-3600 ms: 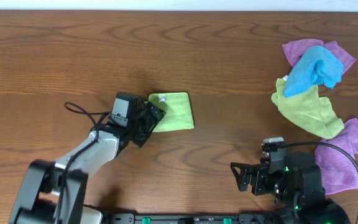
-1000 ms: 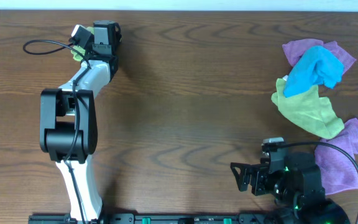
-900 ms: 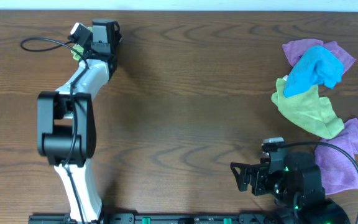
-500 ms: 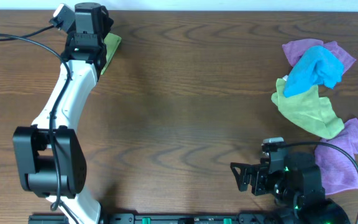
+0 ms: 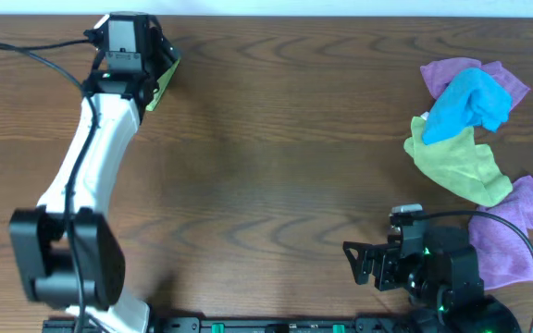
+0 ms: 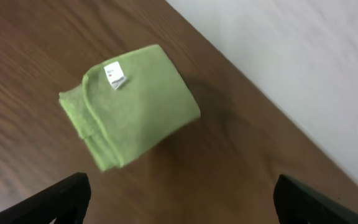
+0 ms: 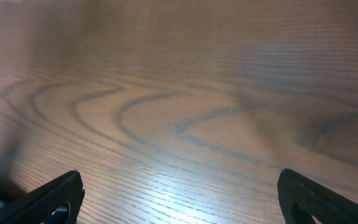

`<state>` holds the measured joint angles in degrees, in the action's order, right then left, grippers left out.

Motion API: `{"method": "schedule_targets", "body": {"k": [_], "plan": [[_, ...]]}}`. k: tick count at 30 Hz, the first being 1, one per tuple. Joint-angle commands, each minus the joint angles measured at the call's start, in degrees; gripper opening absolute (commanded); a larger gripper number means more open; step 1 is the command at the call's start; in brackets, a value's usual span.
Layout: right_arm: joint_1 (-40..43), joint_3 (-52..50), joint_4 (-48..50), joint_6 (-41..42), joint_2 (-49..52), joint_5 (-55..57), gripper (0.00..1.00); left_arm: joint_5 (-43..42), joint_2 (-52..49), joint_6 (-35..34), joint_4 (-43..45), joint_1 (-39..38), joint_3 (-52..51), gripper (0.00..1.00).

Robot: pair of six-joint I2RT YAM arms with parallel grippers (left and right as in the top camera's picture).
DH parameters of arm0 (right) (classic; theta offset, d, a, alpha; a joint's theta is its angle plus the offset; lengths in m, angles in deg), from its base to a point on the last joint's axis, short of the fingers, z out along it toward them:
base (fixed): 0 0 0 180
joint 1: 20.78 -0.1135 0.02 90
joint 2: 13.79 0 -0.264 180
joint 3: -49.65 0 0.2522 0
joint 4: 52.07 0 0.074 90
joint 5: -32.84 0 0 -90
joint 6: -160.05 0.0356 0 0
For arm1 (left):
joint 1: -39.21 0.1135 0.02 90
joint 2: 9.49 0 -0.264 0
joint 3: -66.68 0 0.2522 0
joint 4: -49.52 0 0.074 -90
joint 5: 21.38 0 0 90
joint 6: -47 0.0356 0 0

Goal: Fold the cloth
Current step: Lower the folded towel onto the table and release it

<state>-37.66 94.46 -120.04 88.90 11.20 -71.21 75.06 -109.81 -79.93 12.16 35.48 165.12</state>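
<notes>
A folded green cloth (image 6: 129, 112) with a small white tag lies on the wooden table near its far left edge. In the overhead view only a strip of the cloth (image 5: 166, 72) shows beside my left arm. My left gripper (image 6: 179, 200) is open and empty, hovering well above the cloth, not touching it. My right gripper (image 7: 179, 198) is open and empty over bare wood at the front right, seen from above as the right gripper (image 5: 366, 264).
A pile of loose cloths lies at the right: purple (image 5: 452, 69), blue (image 5: 470, 102), yellow-green (image 5: 461, 162) and another purple one (image 5: 512, 231). The table's far edge (image 6: 229, 62) runs just behind the folded cloth.
My left arm carried the folded green cloth from the table's middle to the far left corner, let it go and drew back up. The right arm has not moved.
</notes>
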Motion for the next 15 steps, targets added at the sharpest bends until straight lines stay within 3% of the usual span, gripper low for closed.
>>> {"method": "schedule_targets", "body": {"k": [1, 5, 15], "plan": [[0.4, 0.0, 0.0, 0.4, -0.3, 0.3, 0.99, -3.3, 6.4, 8.6, -3.1, 0.5, 1.0, 0.95], [0.4, 0.0, 0.0, 0.4, -0.3, 0.3, 0.99, -3.7, 13.2, 18.7, -6.6, 0.5, 1.0, 0.95], [0.4, 0.0, 0.0, 0.4, -0.3, 0.3, 0.99, -4.0, 25.5, 20.3, -22.5, 0.4, 1.0, 0.95]]}}
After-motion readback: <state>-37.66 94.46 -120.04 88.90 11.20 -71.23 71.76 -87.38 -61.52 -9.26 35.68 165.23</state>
